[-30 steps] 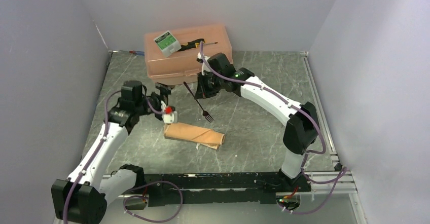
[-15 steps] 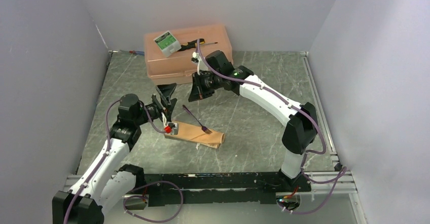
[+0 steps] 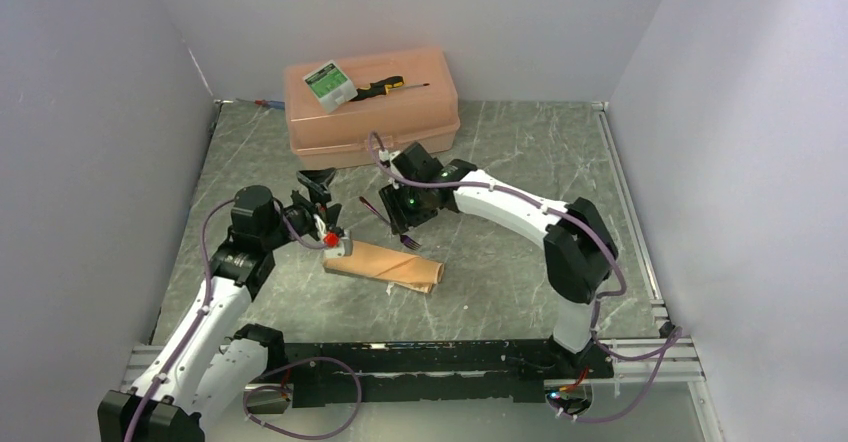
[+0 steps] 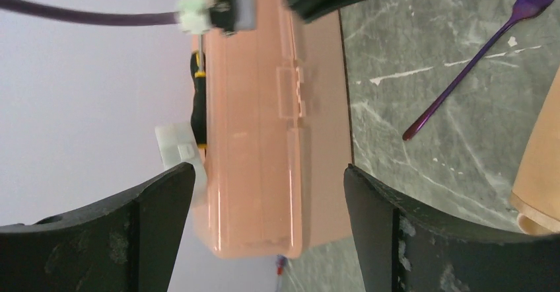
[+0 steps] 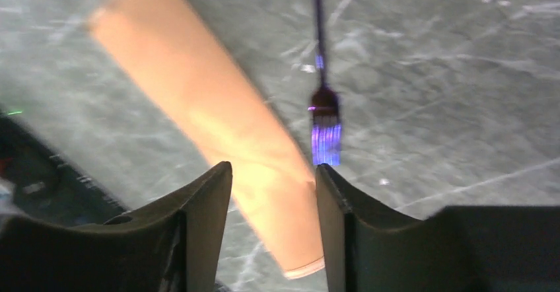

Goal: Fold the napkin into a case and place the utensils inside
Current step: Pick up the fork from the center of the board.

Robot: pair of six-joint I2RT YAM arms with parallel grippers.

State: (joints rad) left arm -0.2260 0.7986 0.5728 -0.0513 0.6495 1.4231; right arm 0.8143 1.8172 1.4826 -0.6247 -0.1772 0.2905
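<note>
The napkin lies folded into a narrow peach-orange case on the table in front of both arms. It also crosses the right wrist view, and its edge shows at the right of the left wrist view. One of the utensils, a purple fork, lies flat just behind the case, tines toward it. My right gripper hovers over the fork's tine end, open and empty; its view is blurred. My left gripper stands wide open left of the fork, facing the box, holding nothing.
A rigid peach plastic box stands at the back of the table. On it lie a black-and-yellow screwdriver and a small green-and-white pack. Grey walls close in the left, back and right.
A second ago the fork hung from my shut right gripper; it now lies on the table. The right gripper has opened and dropped forward over it. My left gripper shifted slightly.
</note>
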